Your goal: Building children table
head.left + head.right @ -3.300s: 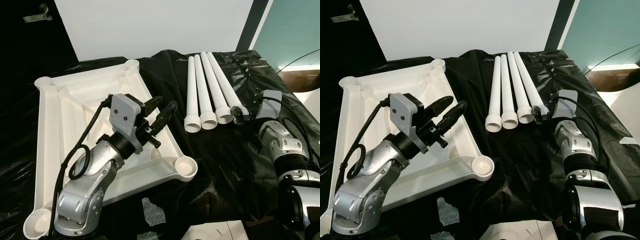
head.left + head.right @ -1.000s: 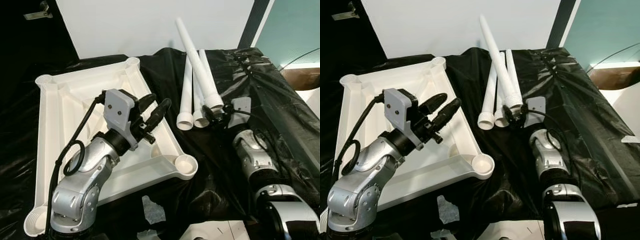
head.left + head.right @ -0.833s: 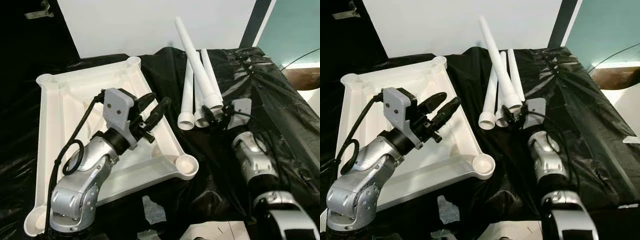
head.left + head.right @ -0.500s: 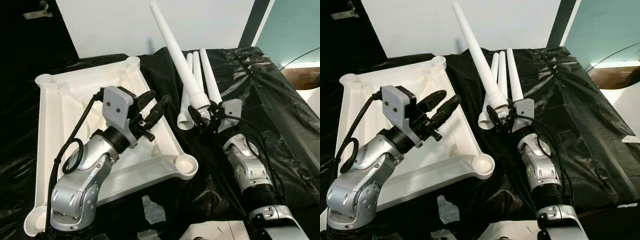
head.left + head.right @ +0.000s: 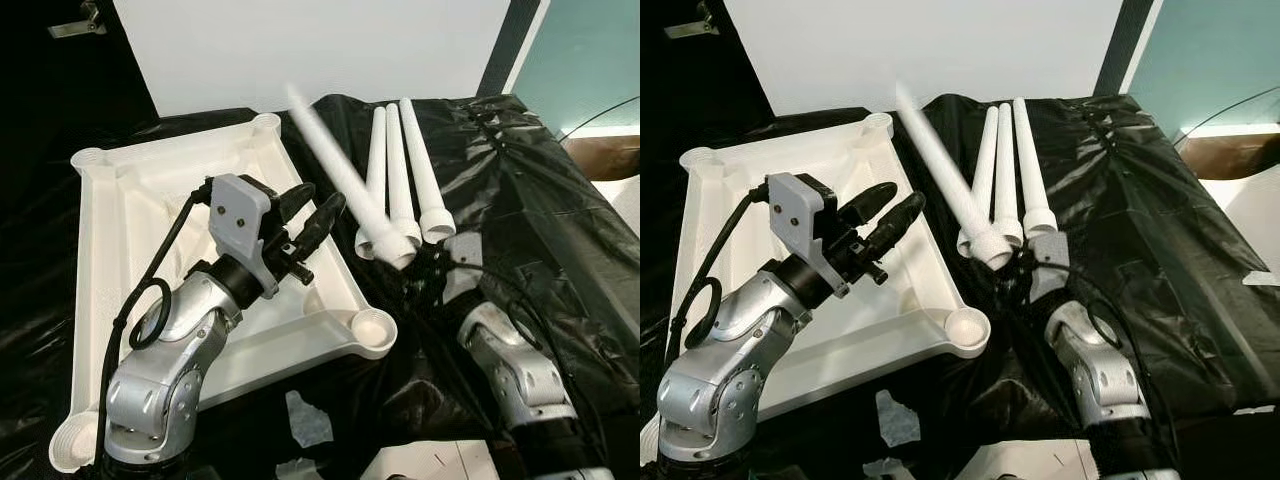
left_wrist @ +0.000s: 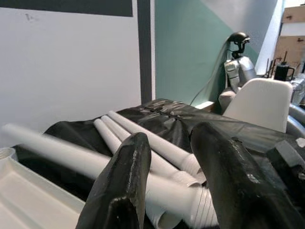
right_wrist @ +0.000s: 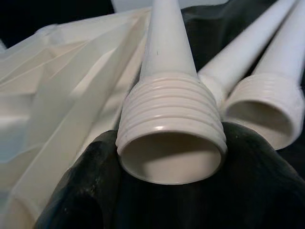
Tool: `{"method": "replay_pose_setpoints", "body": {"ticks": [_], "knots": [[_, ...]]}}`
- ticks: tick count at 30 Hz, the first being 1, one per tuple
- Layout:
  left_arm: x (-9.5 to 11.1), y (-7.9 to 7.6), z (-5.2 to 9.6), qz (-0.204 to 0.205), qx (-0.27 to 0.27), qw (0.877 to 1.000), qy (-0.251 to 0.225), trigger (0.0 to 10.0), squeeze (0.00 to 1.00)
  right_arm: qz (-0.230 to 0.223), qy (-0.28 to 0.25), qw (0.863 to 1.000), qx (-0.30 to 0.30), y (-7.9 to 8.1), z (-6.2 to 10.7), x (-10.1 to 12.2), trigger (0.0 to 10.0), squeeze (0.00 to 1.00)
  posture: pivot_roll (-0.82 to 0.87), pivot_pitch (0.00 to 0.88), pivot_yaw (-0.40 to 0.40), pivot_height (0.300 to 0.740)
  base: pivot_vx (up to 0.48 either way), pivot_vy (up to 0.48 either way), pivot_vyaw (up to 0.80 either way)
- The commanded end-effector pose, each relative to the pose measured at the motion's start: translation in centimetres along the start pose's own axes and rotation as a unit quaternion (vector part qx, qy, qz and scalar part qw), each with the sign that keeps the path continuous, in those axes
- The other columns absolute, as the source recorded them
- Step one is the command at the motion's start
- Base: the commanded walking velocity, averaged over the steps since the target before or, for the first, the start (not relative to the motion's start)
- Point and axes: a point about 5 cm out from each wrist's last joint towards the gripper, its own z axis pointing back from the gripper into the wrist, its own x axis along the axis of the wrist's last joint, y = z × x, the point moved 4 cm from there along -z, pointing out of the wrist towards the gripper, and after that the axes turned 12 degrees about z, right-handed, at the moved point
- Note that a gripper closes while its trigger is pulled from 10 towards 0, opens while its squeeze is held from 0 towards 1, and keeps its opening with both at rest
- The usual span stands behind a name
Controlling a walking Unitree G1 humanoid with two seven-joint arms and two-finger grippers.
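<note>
The white tabletop (image 5: 110, 230) lies upside down on the black cloth at the left, with a round corner socket (image 5: 372, 328) nearest the middle. My right gripper (image 5: 422, 268) is shut on the threaded end (image 7: 171, 129) of a white leg (image 5: 340, 170). That leg is lifted and slants up-left over the tabletop's far right edge, blurred. Three more legs (image 5: 398, 165) lie side by side on the cloth behind it. My left gripper (image 5: 312, 212) hovers open over the tabletop's right rim, its fingers (image 6: 124, 186) holding nothing.
Black cloth (image 5: 540, 200) covers the whole work surface. A clear plastic scrap (image 5: 305, 418) and a white part (image 5: 430, 462) lie at the near edge. A cardboard box (image 5: 605, 155) sits far right. In the left wrist view another robot (image 6: 237, 62) and a white chair (image 6: 259, 102) stand beyond.
My right gripper lifted one leg off the row and carried it left and nearer, tilting it over towards the tabletop. The left arm has hardly moved.
</note>
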Motion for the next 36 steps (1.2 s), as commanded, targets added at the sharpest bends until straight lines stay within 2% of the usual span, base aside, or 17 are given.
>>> {"method": "replay_pose_setpoints", "body": {"ticks": [1, 3, 10, 11, 12, 14, 17, 22, 23, 29, 30, 36], "knots": [[0.0, 0.1, 0.1, 0.002, 0.022, 1.0, -0.004, 10.0, 0.0, 0.004, -0.002, 1.0, 0.02, 0.5, 0.5, 0.2, 10.0, 0.0, 0.12, 0.068, -0.026, 0.74, 0.0, 0.0, 0.0], [-0.1, 0.0, 0.0, 0.004, 0.018, 1.0, -0.003, 10.0, 0.0, 0.011, 0.009, 0.999, 0.032, 0.8, 1.4, 0.0, 10.0, 0.0, 0.11, 0.072, -0.024, 0.74, 0.0, 0.0, 0.0], [-0.1, 0.0, 0.1, 0.004, 0.017, 1.0, -0.002, 10.0, 0.0, 0.005, 0.027, 0.999, 0.025, 0.7, 2.5, -0.3, 10.0, 0.0, 0.11, 0.077, -0.02, 0.74, 0.0, 0.0, 0.0], [-0.1, 0.0, 0.1, 0.004, 0.017, 1.0, -0.002, 10.0, 0.0, 0.005, 0.036, 0.999, 0.022, 0.6, 3.2, -0.5, 10.0, 0.0, 0.1, 0.081, -0.019, 0.74, 0.0, 0.0, 0.0], [-0.1, 0.0, 0.1, 0.004, 0.017, 1.0, -0.002, 10.0, 0.0, 0.005, 0.036, 0.999, 0.022, 0.6, 3.2, -0.5, 10.0, 0.0, 0.1, 0.081, -0.019, 0.74, 0.0, 0.0, 0.0], [-0.1, 0.1, 0.1, 0.004, 0.016, 1.0, -0.001, 10.0, 0.0, -0.004, 0.059, 0.998, 0.017, 0.5, 4.6, -1.2, 10.0, 0.0, 0.1, 0.092, -0.015, 0.74, 0.0, 0.0, 0.0], [-0.1, 0.1, 0.1, 0.005, 0.015, 1.0, -0.001, 10.0, 0.0, -0.006, 0.075, 0.997, 0.02, 0.6, 5.5, -1.6, 10.0, 0.0, 0.09, 0.097, -0.014, 0.74, 0.0, 0.0, 0.0], [-0.2, 0.0, 0.0, 0.007, 0.013, 1.0, 0.001, 10.0, 0.0, -0.005, 0.088, 0.996, 0.009, 0.2, 5.7, -2.0, 10.0, 0.02, 0.08, 0.103, -0.01, 0.74, 0.0, 0.0, 0.0], [-0.3, -0.1, -0.1, 0.009, 0.012, 1.0, 0.002, 10.0, 0.0, -0.009, 0.091, 0.996, 0.006, 0.1, 5.7, -2.0, 10.0, 0.06, 0.08, 0.109, -0.01, 0.74, 0.0, 0.0, 0.0], [-0.3, -0.3, -0.2, 0.015, 0.007, 1.0, 0.002, 10.0, 0.0, -0.01, 0.101, 0.995, 0.008, 0.0, 5.9, -2.1, 10.0, 0.05, 0.08, 0.114, -0.009, 0.74, 0.0, 0.0, 0.0], [-0.3, -0.3, -0.2, 0.015, 0.007, 1.0, 0.003, 10.0, 0.0, -0.013, 0.098, 0.995, 0.006, -0.1, 5.7, -1.9, 10.0, 1.0, 0.08, 0.117, -0.011, 0.74, 0.0, 0.0, 0.0], [-0.5, -0.3, -0.3, 0.017, 0.008, 1.0, 0.008, 10.0, 0.0, -0.008, 0.071, 0.997, 0.01, -0.5, 4.2, -0.7, 10.0, 1.0, 0.08, 0.115, -0.012, 0.74, 0.0, 0.0, 0.0]]}}
